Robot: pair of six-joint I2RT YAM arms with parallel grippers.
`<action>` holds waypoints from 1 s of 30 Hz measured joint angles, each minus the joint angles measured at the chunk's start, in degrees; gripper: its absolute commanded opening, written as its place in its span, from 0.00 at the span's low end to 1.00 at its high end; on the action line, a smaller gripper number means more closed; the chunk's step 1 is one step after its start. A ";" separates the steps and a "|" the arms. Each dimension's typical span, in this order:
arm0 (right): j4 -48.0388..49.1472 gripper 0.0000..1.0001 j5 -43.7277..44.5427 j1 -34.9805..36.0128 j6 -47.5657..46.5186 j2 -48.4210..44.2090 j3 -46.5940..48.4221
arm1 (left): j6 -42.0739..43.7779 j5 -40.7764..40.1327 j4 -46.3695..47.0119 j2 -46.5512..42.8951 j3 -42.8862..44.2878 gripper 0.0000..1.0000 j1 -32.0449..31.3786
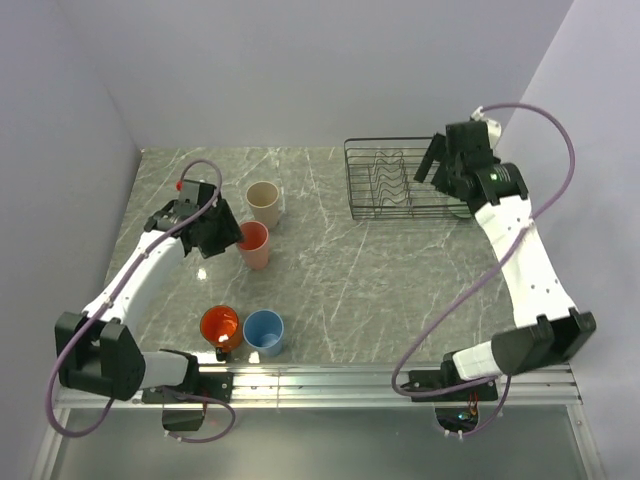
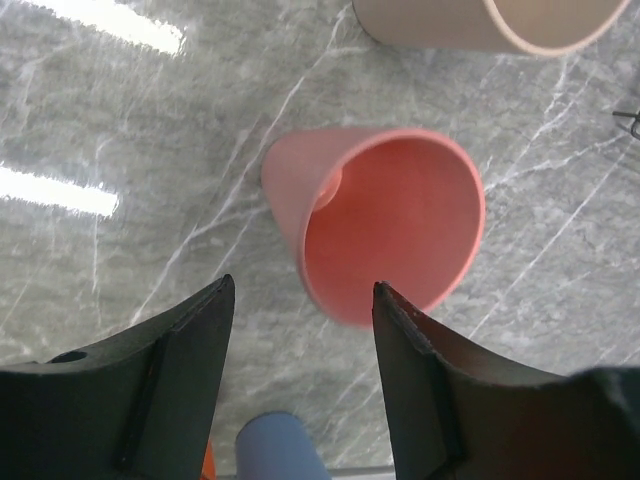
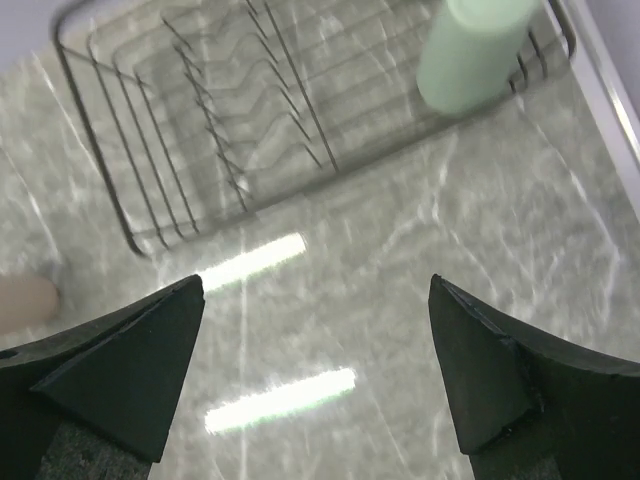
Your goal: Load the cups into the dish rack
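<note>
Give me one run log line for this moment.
left tool: open, above salmon pink cup | right tool: open, near dish rack | pale green cup: in rack | unloaded: beige cup, blue cup, orange mug

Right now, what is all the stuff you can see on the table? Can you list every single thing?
dish rack: one, black wire, far right part of the table
pale green cup: one, in the rack at one end; shows best in the right wrist view
beige cup: one, standing left of the middle, farther back
salmon pink cup: one, just nearer than the beige cup
orange mug: one, near edge, left side
light blue cup: one, right beside the orange mug
table: one, grey marble
left gripper: one, black, open, pointing at the salmon pink cup
right gripper: one, black, open and empty, by the rack
</note>
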 measured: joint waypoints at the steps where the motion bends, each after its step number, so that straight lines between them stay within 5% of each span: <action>1: -0.15 1.00 -0.70 0.15 0.04 -1.92 -2.45 | 0.00 0.00 0.61 0.68 -0.04 0.62 0.00; 4: -0.57 1.00 -1.25 -0.57 -0.20 -6.54 -7.93 | -0.04 0.00 2.73 2.95 -0.31 0.49 0.02; 7: -0.92 1.00 -1.68 -0.92 -1.16 -9.66 -10.45 | -0.13 0.22 5.20 5.75 -0.87 0.02 0.02; 19: -0.22 1.00 -13.31 -0.92 -2.12 -12.33 -9.88 | 0.20 4.07 3.19 5.75 0.50 0.00 0.22; 24: 6.93 1.00 -33.40 -0.87 1.07 -10.84 -10.19 | -1.18 12.26 4.22 0.31 5.11 0.00 0.24; 30: 30.34 1.00 -57.96 0.35 16.85 -9.55 -21.33 | -10.10 26.43 19.10 -6.82 4.07 0.00 0.22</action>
